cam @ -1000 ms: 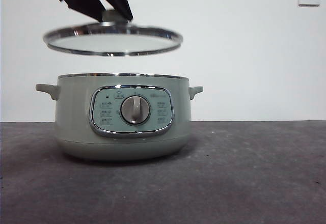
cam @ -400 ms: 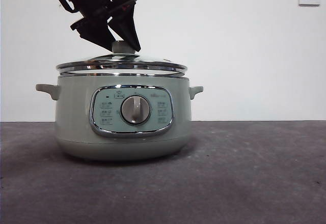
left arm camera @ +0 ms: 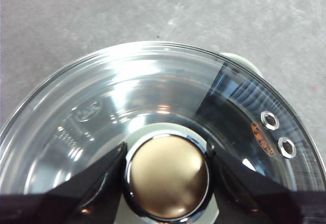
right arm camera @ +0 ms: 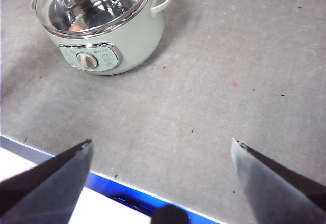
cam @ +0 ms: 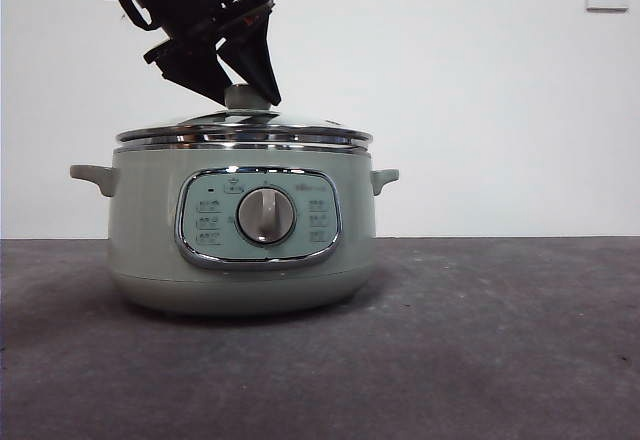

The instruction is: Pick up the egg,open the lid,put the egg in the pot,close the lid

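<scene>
The small reddish-brown egg (right arm camera: 76, 27) lies inside the large round sage-green electric pot (cam: 240, 230); through the glass in the right wrist view it shows as a small orange-brown patch on the shiny steel floor, on the side nearer the pot's control panel. In the front view the pot's wall hides it.

The round clear-glass lid (cam: 244, 130) with its chrome rim is held just above the pot, its rim level over the pot's upper edge. The pale green knob (cam: 245, 97) stands upright at the lid's middle. In the left wrist view the knob (left arm camera: 168, 175) looks tan and is ringed in chrome, and two small steam holes show in the glass beside it.

The left gripper (cam: 240, 95) comes down onto the pot from above, big and dark, and its two black jaws stand one on each side of the knob, pressed against it, so it grips the lid by the knob.

The chrome-framed control panel (cam: 258, 217) with its silver dial (cam: 265, 215) faces the front camera, and a small handle juts from each side of the pot.

The pot stands on a grey table (cam: 480, 350). The right gripper (right arm camera: 162, 155) hangs well apart from the pot, above the table's near edge, its jaws spread wide and holding nothing
</scene>
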Motion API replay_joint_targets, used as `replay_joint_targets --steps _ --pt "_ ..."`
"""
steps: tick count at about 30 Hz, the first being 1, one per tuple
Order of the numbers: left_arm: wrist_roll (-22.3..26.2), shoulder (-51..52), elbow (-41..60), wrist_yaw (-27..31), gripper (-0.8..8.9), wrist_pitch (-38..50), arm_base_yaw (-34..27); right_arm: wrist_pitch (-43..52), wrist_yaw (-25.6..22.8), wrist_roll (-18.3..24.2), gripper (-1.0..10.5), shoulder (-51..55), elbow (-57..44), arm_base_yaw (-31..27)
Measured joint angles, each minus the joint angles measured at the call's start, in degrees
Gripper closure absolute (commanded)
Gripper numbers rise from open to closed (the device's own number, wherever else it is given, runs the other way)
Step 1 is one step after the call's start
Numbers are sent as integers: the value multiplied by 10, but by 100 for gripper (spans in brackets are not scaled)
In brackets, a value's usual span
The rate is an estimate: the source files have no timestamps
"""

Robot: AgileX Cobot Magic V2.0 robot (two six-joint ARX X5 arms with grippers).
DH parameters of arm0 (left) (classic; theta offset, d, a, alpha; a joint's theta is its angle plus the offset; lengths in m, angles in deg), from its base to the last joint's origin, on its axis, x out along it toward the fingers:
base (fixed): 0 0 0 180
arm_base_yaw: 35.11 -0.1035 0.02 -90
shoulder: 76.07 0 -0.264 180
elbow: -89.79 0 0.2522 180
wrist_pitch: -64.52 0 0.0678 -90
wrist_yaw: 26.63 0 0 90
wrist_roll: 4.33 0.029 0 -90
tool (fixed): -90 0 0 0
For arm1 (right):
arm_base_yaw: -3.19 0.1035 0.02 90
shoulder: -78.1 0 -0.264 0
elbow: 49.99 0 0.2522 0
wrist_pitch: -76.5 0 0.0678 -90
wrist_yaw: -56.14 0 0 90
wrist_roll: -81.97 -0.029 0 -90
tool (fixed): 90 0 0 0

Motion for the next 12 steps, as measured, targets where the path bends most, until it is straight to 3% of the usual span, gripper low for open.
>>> replay_joint_targets --steps 12 --pt "0 -11 -6 17 821 -13 3 0 -1 0 483 0 0 0"
